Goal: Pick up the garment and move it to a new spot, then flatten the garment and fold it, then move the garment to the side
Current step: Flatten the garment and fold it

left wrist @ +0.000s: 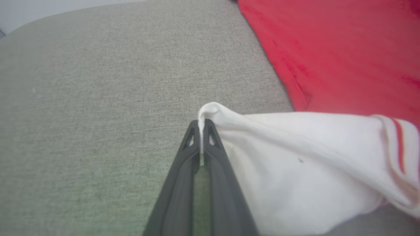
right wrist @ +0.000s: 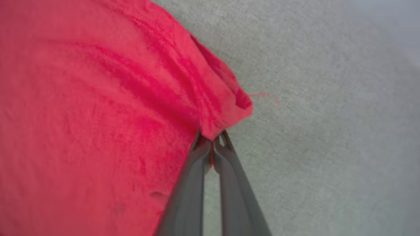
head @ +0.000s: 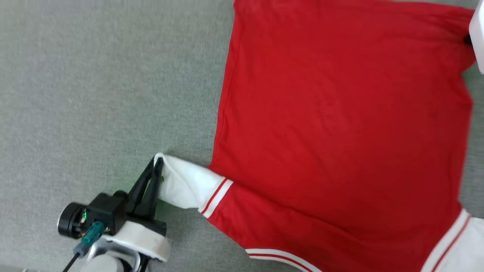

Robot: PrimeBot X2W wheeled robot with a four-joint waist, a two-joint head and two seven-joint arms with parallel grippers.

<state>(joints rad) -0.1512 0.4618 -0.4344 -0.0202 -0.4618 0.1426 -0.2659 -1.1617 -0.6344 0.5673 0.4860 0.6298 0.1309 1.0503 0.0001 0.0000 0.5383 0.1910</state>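
The garment (head: 340, 124) lies spread on a grey woven surface (head: 94, 94), its red body mostly flat with only shallow wrinkles. One white sleeve (head: 185, 185) points toward the left gripper (head: 158, 166), and the other sleeve (head: 465, 249) runs off the lower right corner of the head view.

The left gripper is closed on the very tip of the near sleeve. In the left wrist view a small fold of white cloth sits pinched between the closed fingertips (left wrist: 210, 131). The right gripper (right wrist: 211, 139) is also closed, nipping a bunched red corner of the garment. In the head view its pale arm (head: 477, 34) sits at the far right corner of the red body.

As for progress, the garment looks laid out and largely flattened, with no fold in it yet. Opposite points are gripped, so this reads as either the last stretch of smoothing or the start of the first fold. The fold and the move to the side are not done yet. The pictures cannot show whether the first relocation is complete.

No brand, label, letters or number can be read. The upward face is plain red, with red-and-white striped trim (head: 216, 196) at the sleeve seam, so any print is probably face down.
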